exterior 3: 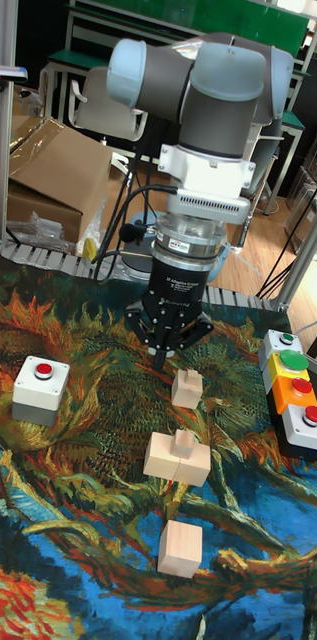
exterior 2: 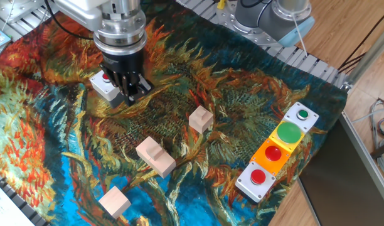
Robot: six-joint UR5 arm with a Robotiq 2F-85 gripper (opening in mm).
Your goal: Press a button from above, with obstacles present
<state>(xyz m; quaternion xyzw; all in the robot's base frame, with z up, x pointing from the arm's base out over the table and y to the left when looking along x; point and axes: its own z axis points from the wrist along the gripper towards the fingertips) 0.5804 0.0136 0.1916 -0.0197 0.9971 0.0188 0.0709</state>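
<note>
The button (exterior 2: 106,77) (exterior 3: 44,370) is a small red disc on a lone light-grey box (exterior 2: 103,87) (exterior 3: 38,392) with a darker base, standing at the left of the patterned cloth. My gripper (exterior 2: 132,96) (exterior 3: 166,351) hangs above the cloth to the right of that box, not over it. In the tall fixed view its black fingertips meet in a point, shut on nothing. Three pale wooden blocks, the obstacles, lie in a row toward the front: a small one (exterior 2: 201,119) (exterior 3: 187,388), a bigger one with a stub (exterior 2: 155,156) (exterior 3: 176,457) and a cube (exterior 2: 114,201) (exterior 3: 181,547).
A joined strip of button boxes (exterior 2: 278,150) (exterior 3: 296,388) with a big green button (exterior 2: 290,133) lies at the cloth's right edge. A metal rail (exterior 2: 292,50) borders the back. The arm's base (exterior 2: 273,16) stands behind it.
</note>
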